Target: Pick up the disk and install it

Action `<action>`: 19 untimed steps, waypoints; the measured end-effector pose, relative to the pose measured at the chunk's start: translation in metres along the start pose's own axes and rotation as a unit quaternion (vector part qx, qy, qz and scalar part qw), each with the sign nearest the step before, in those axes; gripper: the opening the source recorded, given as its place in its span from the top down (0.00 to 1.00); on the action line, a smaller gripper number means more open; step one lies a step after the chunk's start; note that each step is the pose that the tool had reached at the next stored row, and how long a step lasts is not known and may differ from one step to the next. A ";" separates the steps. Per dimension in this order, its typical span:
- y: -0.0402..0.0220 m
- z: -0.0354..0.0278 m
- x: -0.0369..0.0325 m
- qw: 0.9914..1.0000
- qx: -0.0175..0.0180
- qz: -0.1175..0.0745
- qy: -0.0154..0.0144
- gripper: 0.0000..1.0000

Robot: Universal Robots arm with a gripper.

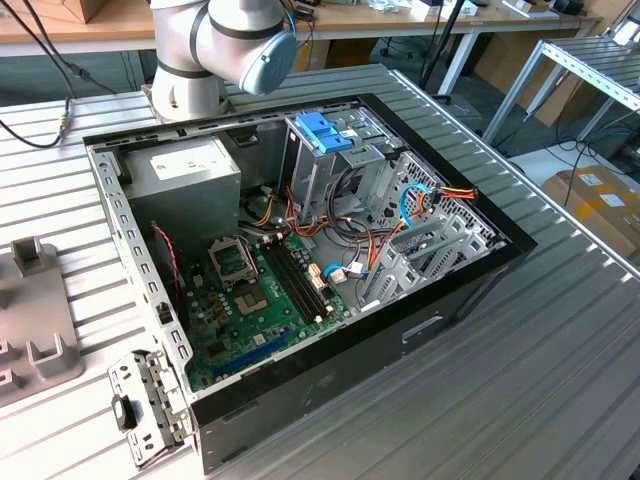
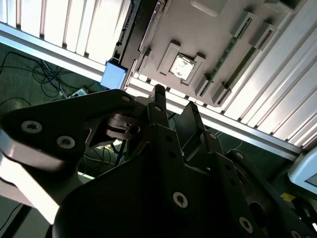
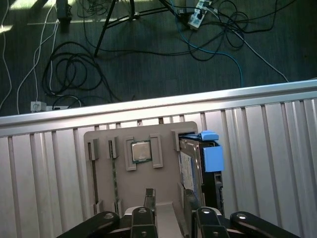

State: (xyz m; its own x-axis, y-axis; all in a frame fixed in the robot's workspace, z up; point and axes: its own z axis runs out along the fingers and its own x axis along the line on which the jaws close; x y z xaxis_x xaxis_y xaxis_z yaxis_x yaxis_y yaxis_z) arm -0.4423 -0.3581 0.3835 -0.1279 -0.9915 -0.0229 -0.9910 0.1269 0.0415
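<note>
The disk (image 3: 194, 166) stands on its edge in a slot of the grey parts tray (image 3: 104, 173), its silver body held in a bright blue carrier frame (image 3: 213, 158). In the second wrist view the frame's blue corner (image 2: 115, 75) shows beside the same tray (image 2: 208, 29). My gripper (image 3: 169, 196) hovers over the tray's near end, open, with nothing between its black fingers (image 3: 148, 197). One fingertip lies close to the disk's near end, apart from it. The gripper (image 2: 174, 101) also appears in the second wrist view with its fingers spread.
A processor chip (image 3: 141, 151) sits in a tray pocket beside the disk. The open computer case (image 1: 300, 250) lies on the slatted metal table (image 1: 520, 380), with a blue bracket (image 1: 325, 130) atop its drive cage. Cables (image 3: 74, 69) lie on the floor past the table edge.
</note>
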 end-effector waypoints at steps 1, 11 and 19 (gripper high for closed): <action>0.0000 0.0001 -0.0001 1.000 0.000 0.000 0.000 0.64; 0.0000 0.0014 -0.0010 1.000 0.000 0.000 0.000 0.64; 0.0000 0.0037 -0.0010 1.000 0.000 0.000 -0.001 0.64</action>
State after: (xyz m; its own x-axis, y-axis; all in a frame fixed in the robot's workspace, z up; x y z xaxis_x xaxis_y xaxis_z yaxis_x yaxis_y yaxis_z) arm -0.4423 -0.3570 0.3799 -0.1280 -0.9915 -0.0245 -0.9910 0.1269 0.0418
